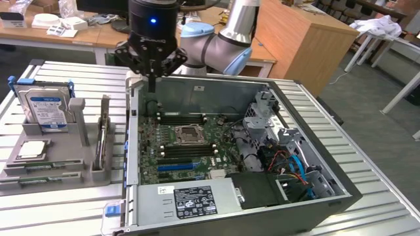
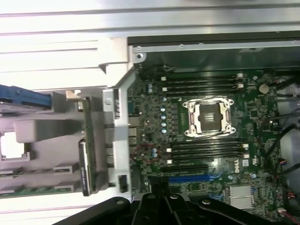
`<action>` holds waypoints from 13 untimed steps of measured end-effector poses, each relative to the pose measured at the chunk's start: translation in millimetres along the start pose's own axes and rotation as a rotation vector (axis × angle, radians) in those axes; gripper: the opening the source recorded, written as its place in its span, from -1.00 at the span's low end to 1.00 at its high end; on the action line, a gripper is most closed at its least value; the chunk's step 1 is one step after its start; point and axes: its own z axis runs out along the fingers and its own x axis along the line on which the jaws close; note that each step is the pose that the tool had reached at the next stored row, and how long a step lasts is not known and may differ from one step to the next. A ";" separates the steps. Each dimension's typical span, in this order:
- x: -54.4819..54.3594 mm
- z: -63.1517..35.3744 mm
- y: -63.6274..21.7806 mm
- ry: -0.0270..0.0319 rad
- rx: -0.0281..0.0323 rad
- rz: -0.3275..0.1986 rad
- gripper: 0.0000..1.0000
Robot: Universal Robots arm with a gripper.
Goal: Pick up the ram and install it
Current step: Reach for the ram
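Observation:
The ram, thin green sticks (image 1: 41, 167), lies flat in the grey holder tray (image 1: 59, 177) on the exterior view's left; one stick shows in the wrist view as the ram (image 2: 28, 191). My gripper (image 1: 152, 84) hangs high over the far left wall of the open computer case (image 1: 229, 216), well away from the tray. Its fingers are shut together and hold nothing. In the wrist view the gripper (image 2: 161, 208) is a dark shape over the motherboard (image 2: 154, 117). The long black memory slots (image 1: 185, 118) beside the CPU socket (image 1: 188, 132) stand empty.
The tray also carries an upright hard drive (image 1: 46, 105), a CPU chip (image 1: 31, 149) and an upright card (image 1: 103, 137). A drive cage (image 1: 266, 115), cables (image 1: 288, 162) and the power supply (image 1: 190, 201) crowd the case. Desks and a cabinet stand behind.

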 end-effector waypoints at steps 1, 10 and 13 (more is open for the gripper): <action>4.1 0.0 -0.1 0.0000 0.0001 0.000 -0.79; 41.6 -0.2 -1.2 -0.0001 0.0008 0.000 -0.79; 53.7 -0.4 -1.5 -0.0001 0.0012 0.000 -0.79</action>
